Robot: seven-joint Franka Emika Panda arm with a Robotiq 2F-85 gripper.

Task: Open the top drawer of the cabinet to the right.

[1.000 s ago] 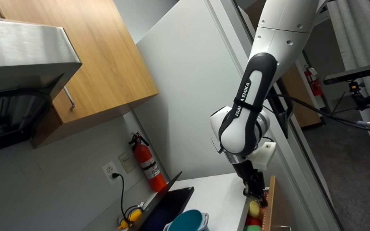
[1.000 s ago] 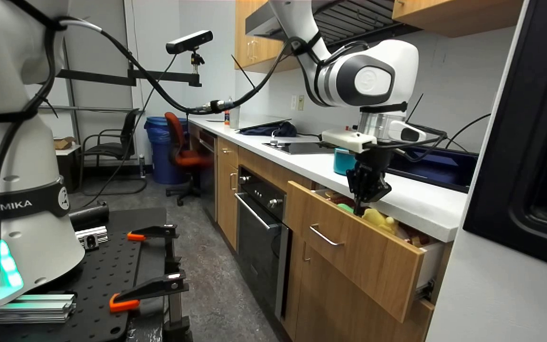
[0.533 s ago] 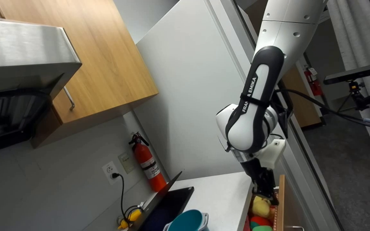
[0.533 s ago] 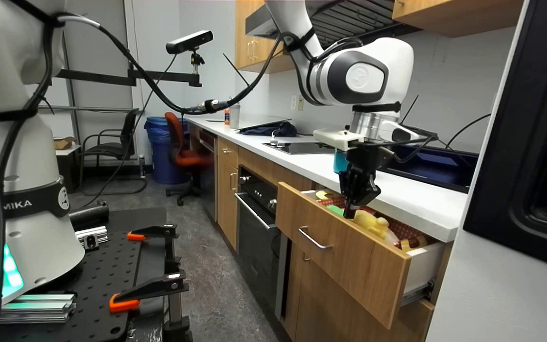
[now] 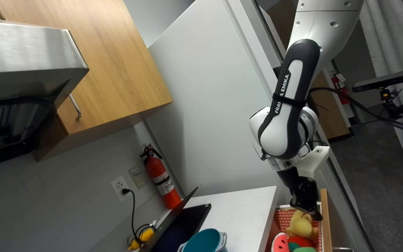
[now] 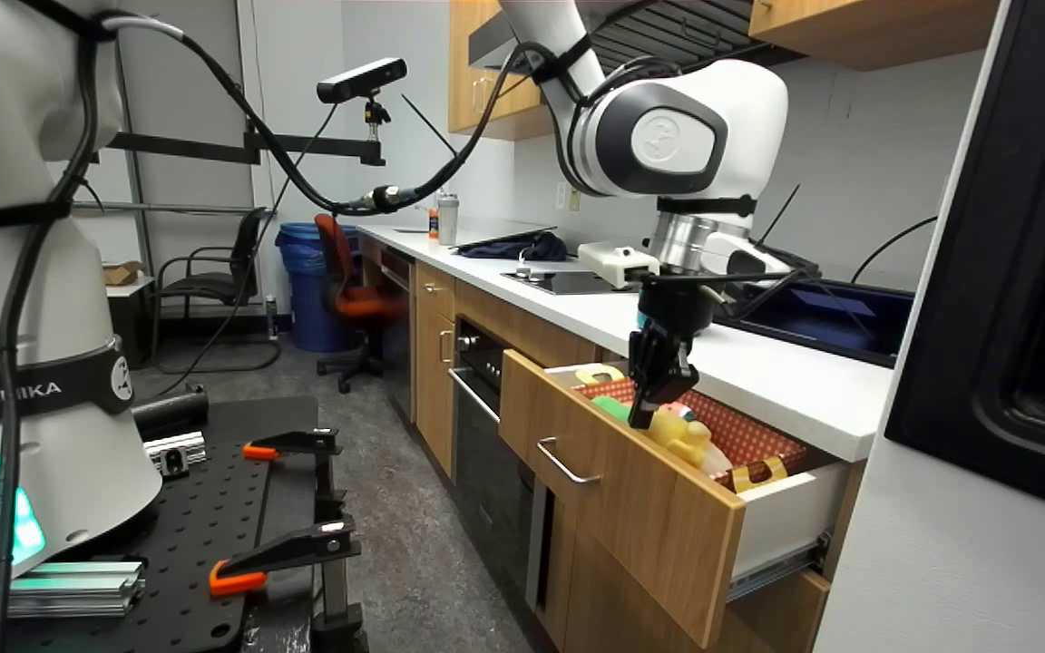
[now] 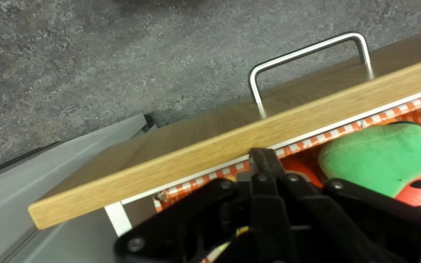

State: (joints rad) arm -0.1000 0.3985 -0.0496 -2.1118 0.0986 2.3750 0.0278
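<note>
The top drawer (image 6: 649, 517) of the low light-wood cabinet (image 6: 618, 589) is pulled well out, its side rail showing. Its front panel also shows edge-on in an exterior view (image 5: 325, 213) and in the wrist view (image 7: 181, 160). Its metal handle (image 7: 305, 51) is on the outer face, apart from the gripper. My gripper (image 6: 642, 419) points down inside the drawer, just behind the front panel. In the wrist view its fingertips (image 7: 265, 155) are together, with nothing between them, against the panel's inner top edge. Inside are a red-checked lining, a yellow toy (image 6: 681, 437) and a green toy (image 7: 378, 157).
The white countertop (image 5: 233, 213) carries a teal pot (image 5: 203, 241) and a dark open case (image 5: 191, 220). A tall white-grey panel (image 5: 208, 105) stands at the cabinet's end. An oven (image 6: 486, 453) sits beside the drawer. A watermelon toy (image 5: 280, 243) lies in the drawer.
The drawer has slid farther out from under the countertop, and my shut gripper has moved outward with its front panel. More of the red-checked lining and toys shows.
</note>
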